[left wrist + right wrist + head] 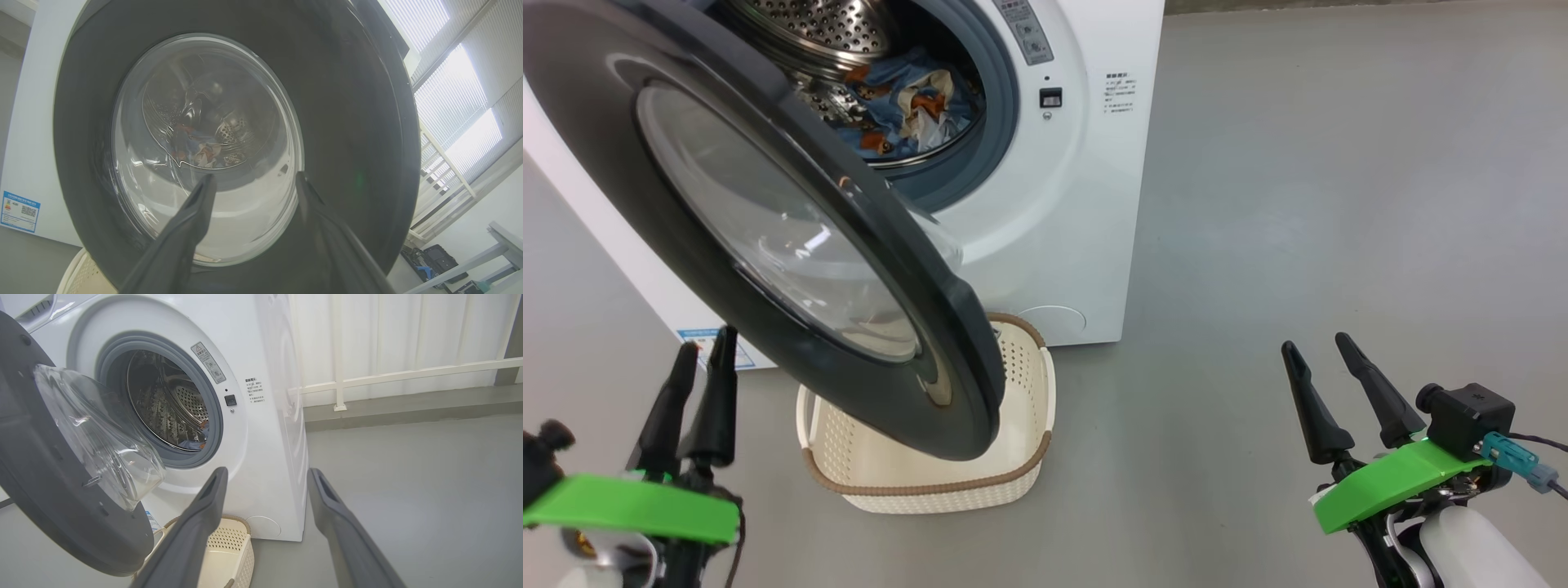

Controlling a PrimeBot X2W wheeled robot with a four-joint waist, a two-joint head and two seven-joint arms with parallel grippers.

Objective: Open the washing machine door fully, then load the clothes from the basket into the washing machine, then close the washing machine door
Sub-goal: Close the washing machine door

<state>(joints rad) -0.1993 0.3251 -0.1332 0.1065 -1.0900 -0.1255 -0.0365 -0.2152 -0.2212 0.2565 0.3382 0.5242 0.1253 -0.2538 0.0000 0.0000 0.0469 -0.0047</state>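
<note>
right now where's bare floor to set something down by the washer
The grey floor right of the washing machine, ahead of the right gripper, is bare. Crowded at its front: the washing machine door hangs over the basket.

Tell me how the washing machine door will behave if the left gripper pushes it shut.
The washing machine door looks rigid, so it should swing on its hinge, not flex. Its glossy rim may let the left gripper slide. The thick glass bowl probably makes it heavy, so it may slam.
</note>
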